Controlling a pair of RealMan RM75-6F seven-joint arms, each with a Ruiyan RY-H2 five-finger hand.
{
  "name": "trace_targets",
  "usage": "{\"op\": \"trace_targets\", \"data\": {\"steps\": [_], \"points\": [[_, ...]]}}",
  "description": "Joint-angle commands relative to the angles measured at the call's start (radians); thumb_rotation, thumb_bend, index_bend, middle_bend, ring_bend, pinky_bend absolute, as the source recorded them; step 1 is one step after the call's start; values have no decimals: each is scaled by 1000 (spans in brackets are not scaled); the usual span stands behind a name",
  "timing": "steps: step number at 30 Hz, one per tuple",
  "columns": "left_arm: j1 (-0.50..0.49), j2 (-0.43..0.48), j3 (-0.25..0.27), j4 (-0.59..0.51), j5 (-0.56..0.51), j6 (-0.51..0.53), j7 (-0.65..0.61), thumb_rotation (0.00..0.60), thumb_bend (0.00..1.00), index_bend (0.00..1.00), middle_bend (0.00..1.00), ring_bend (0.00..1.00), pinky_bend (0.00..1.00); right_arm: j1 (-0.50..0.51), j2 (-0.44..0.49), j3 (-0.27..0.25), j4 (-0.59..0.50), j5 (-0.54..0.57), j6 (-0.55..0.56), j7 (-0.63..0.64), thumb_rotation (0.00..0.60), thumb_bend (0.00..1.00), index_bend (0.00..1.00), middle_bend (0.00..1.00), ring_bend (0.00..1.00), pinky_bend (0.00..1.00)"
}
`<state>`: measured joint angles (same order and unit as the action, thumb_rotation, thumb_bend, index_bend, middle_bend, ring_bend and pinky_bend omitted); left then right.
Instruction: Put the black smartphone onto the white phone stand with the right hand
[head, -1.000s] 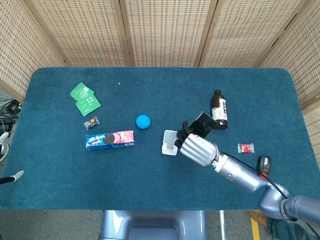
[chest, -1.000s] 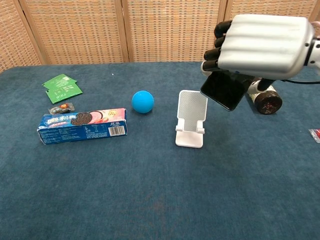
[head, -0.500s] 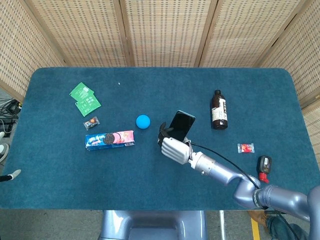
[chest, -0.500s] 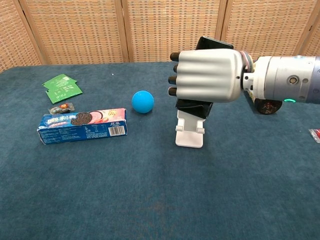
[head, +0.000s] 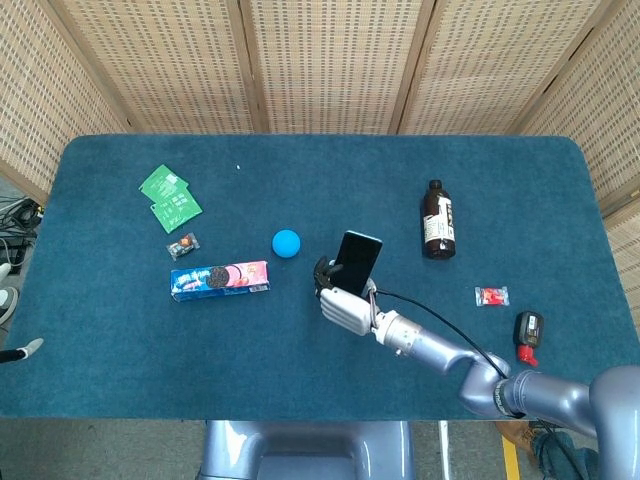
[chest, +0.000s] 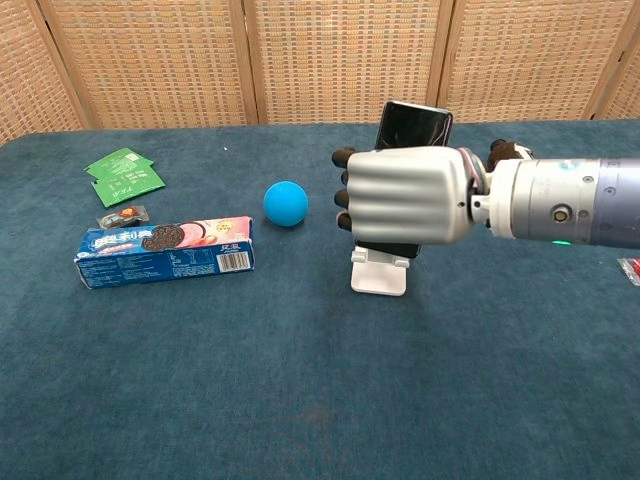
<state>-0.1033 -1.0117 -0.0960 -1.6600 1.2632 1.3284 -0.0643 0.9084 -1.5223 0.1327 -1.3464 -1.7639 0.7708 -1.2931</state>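
Since the previous frame the right hand (chest: 408, 196) has lowered, bringing the phone (chest: 413, 125) more upright and directly over the stand (chest: 379, 275); whether it is seated cannot be determined. The fingers grasp the phone's lower half. The cookie box (chest: 165, 251) print is unreadable. The left hand is at the table's left edge.

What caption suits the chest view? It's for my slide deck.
Right robot hand holds the black smartphone upright at the white phone stand.

Head view looks steeply down; chest view looks down at a slant, apparently nearer.
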Motion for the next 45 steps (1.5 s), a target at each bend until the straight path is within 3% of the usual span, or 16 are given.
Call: {"op": "trace_targets", "data": {"steps": [1, 6, 8, 10, 13, 15, 18, 27, 31, 35, 39, 45], "points": [[-1, 0, 0, 1, -1, -2, -3, 600, 0, 0, 0, 0, 0, 0, -9, -10, 7, 6, -6, -10, 600, 220, 520, 564, 513, 356], [-1, 1, -1, 2, -2, -1, -6, 600, 0, 0, 0, 0, 0, 3, -14, -17, 10, 10, -9, -12, 600, 218, 521, 551, 513, 356], [-1, 2, -1, 2, -2, -2, -7, 600, 0, 0, 0, 0, 0, 3, -16, -19, 9, 14, -7, -14, 600, 213, 472, 514, 495, 350], [0, 1, -1, 3, -2, -1, -7, 600, 0, 0, 0, 0, 0, 2, -15, -21, 6, 17, -5, -13, 600, 181, 227, 343, 392, 283], [0, 1, -1, 3, -1, -1, -7, 600, 0, 0, 0, 0, 0, -8, -12, -17, -5, 30, 10, -18, 600, 57, 6, 51, 236, 153], [0, 2, 0, 3, 0, 0, -7, 600, 0, 0, 0, 0, 0, -16, -12, -12, -14, 36, 28, -31, 600, 6, 0, 0, 212, 128], [1, 3, 1, 0, 4, 3, -9, 600, 0, 0, 0, 0, 0, -34, -1, 0, -40, 49, 65, -50, 600, 0, 0, 0, 212, 125], [8, 8, 9, -6, 32, 19, -22, 600, 0, 0, 0, 0, 0, -122, 138, 4, -188, 64, 206, -1, 600, 0, 0, 0, 212, 120], [17, 12, 17, -12, 67, 43, -36, 600, 0, 0, 0, 0, 0, -268, 288, 7, -226, 129, 403, 267, 600, 0, 0, 5, 178, 69], [28, 17, 23, -17, 98, 70, -50, 600, 0, 0, 0, 0, 0, -383, 358, 4, -240, 269, 471, 598, 600, 0, 0, 0, 23, 6], [38, 22, 30, -29, 129, 101, -52, 600, 0, 0, 0, 0, 0, -487, 401, -16, -267, 359, 501, 930, 600, 0, 0, 0, 0, 0], [48, 19, 39, -34, 159, 127, -45, 600, 0, 0, 0, 0, 0, -589, 388, -64, -223, 347, 583, 1125, 600, 0, 0, 0, 0, 0]]}}
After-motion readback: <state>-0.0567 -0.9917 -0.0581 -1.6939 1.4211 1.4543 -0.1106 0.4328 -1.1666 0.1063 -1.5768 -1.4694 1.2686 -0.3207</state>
